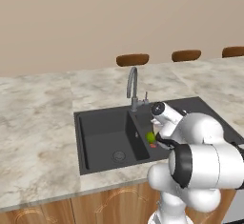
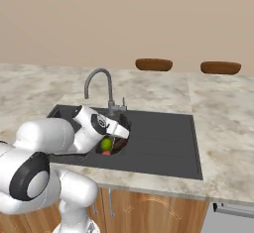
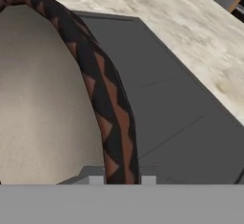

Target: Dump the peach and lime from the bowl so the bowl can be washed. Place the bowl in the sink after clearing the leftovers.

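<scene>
The arm is hunched low over the sink (image 1: 102,137), the dark double-basin one set into the marbled counter (image 1: 38,118) with the curved grey faucet (image 1: 132,87) behind the divider. In the hand view the gripper (image 3: 122,180) is clamped shut right on the rim of the bowl (image 3: 43,99); the dark brown edge with its orange zigzag pattern runs straight down between the fingertips, pale beige inside on one side and the sink's flat dark surface on the other. In the right base view the bowl (image 2: 120,140) looks tipped up on its edge by the gripper (image 2: 119,137), over the sink next to the faucet base. The lime (image 2: 105,143) sits at the bowl's low side, with the peach (image 2: 106,152) peeking out just under it as a reddish sliver. From the left base view the lime (image 1: 150,137) and peach (image 1: 153,145) show tucked against the arm. Brown stools (image 1: 132,59) line the far edge of the counter.
</scene>
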You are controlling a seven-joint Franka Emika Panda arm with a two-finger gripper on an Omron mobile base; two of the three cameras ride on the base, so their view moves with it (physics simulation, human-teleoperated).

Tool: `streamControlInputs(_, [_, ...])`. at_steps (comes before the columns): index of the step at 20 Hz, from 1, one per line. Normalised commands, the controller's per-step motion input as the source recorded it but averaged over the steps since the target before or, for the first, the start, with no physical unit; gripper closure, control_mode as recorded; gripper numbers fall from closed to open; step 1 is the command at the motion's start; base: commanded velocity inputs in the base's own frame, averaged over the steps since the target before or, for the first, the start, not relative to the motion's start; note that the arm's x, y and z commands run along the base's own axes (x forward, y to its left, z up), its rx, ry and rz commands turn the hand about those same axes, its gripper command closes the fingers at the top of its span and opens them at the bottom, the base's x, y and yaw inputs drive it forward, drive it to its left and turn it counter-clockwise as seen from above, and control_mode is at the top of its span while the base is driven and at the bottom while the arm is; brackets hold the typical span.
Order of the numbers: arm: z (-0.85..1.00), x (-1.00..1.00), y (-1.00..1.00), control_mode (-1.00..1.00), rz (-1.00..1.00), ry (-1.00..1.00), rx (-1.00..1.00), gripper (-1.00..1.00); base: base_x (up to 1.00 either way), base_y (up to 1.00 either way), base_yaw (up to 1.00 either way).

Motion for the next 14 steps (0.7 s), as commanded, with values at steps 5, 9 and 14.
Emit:
streamControlInputs(5, [0.62,-0.10,-0.31,-1.00,-0.05,-0.16,0.06,1.00,0.00,0.00,0.00])
streamControlInputs(9, [0.91,-0.48,-0.08,-1.00,-0.07,-0.06,0.22,1.00,0.00,0.00,0.00])
streamControlInputs(14, [0.98,-0.51,0.10,-1.00,0.00,0.02,0.48,1.00,0.00,0.00,0.00])
